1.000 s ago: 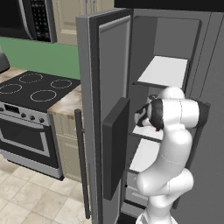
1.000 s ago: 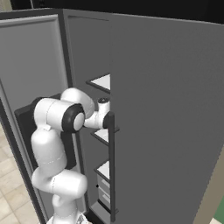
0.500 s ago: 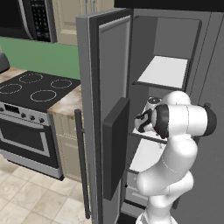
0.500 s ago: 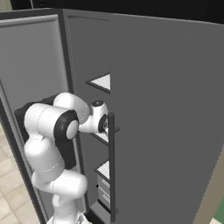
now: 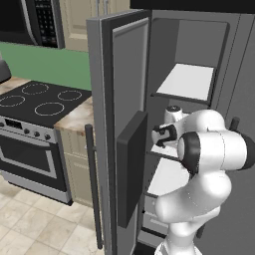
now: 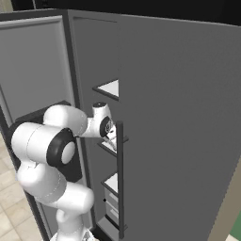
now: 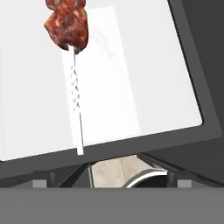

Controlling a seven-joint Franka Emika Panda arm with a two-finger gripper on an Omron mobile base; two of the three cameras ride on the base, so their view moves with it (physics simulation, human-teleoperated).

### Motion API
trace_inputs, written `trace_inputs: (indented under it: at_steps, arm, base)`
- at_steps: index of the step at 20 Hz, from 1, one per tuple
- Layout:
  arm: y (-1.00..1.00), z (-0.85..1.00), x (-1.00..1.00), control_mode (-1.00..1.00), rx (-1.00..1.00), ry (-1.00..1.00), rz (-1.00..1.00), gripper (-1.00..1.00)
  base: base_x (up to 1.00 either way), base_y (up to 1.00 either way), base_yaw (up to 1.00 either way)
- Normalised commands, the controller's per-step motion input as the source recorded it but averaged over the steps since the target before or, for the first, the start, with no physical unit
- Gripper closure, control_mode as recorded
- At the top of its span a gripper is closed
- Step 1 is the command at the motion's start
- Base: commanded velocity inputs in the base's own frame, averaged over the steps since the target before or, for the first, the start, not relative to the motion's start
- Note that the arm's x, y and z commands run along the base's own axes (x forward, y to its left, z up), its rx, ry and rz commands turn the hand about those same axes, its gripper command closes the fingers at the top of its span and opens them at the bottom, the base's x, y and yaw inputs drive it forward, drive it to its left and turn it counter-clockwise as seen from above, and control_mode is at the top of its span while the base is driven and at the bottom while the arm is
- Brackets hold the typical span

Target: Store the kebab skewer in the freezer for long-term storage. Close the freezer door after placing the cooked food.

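Jaws: stand wide apart, nothing between them; the skewer (image 7: 75, 83) lies free on the white shelf (image 7: 144, 74) ahead of the hand. In the left base view the jaws (image 5: 158, 135) sit at the front edge of a middle shelf (image 5: 167, 177) inside the freezer (image 5: 194, 60); in the right base view the hand reaches in beside the dark handle (image 6: 120, 179) of the shut plain door (image 6: 183, 117). Count: one skewer, one arm, two fridge doors (one open, one shut). Shelves seen in the left base view: one upper, one at hand level, one below it, drawers lower down, number not readable. Skewer: a thin pale stick, flat on the shelf, free end pointing toward the shelf's front edge and stopping just at it; a clump of reddish-brown meat chunks at the far end, mottled dark and red, partly cut by the top of the hand view. The stick's surface shows a jagged pale pattern along its middle. Below the shelf edge in the hand view, a strip of beige floor tile. Freezer door (image 5: 122, 114): swung wide open, edge toward the left base camera, with one black panel (image 5: 132, 167) and one long dark handle (image 5: 92, 184). Outward: one stove (image 5: 35, 129) with four rings on a black top, left of the fridge; a marbled worktop (image 5: 74, 117) between them; a microwave (image 5: 32, 20) above; green wall behind.
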Motion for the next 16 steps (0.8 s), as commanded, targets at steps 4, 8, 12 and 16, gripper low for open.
trace_inputs:
  at_steps: [4,8,12,16]
  arm:
    - [0.0,0.42,-0.3,-1.0,0.0,0.09,0.0,-1.0]
    - [0.0,0.46,-0.28,-1.0,0.0,0.09,0.0,-1.0]
    - [0.0,0.32,-0.47,-1.0,0.0,0.01,0.0,-1.0]
    - [0.08,0.14,-0.61,-1.0,0.0,-0.04,0.0,-1.0]
  base:
    - [0.0,0.0,0.0]
    - [0.0,0.0,0.0]
    - [0.0,0.0,0.0]
    - [0.0,0.0,0.0]
